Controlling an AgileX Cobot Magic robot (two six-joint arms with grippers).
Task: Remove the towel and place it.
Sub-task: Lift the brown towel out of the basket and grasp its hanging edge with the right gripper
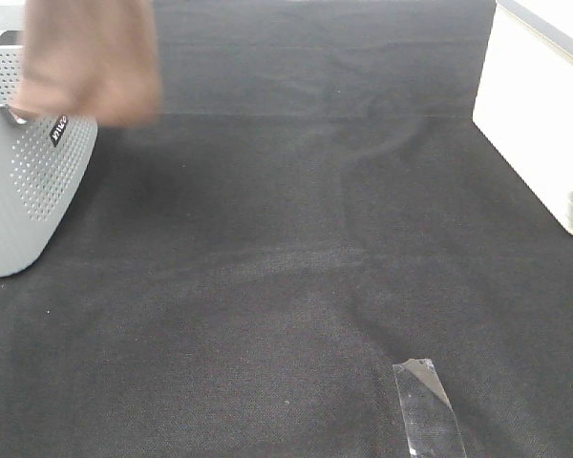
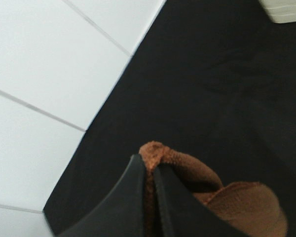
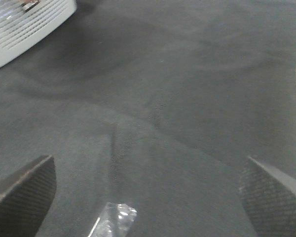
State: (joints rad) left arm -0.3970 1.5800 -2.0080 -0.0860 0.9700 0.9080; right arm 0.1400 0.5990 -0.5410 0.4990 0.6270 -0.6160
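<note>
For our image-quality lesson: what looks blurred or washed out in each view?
Exterior high: towel smeared with blur, basket sharp. Left wrist: towel fairly crisp in the left gripper. Right wrist: soft and hazy, basket corner washed out.

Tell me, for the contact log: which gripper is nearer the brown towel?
Left. The left gripper is shut on the towel, pinching a fold of it. The right gripper hangs open over the black cloth by a clear plastic strip, no towel near it.
</note>
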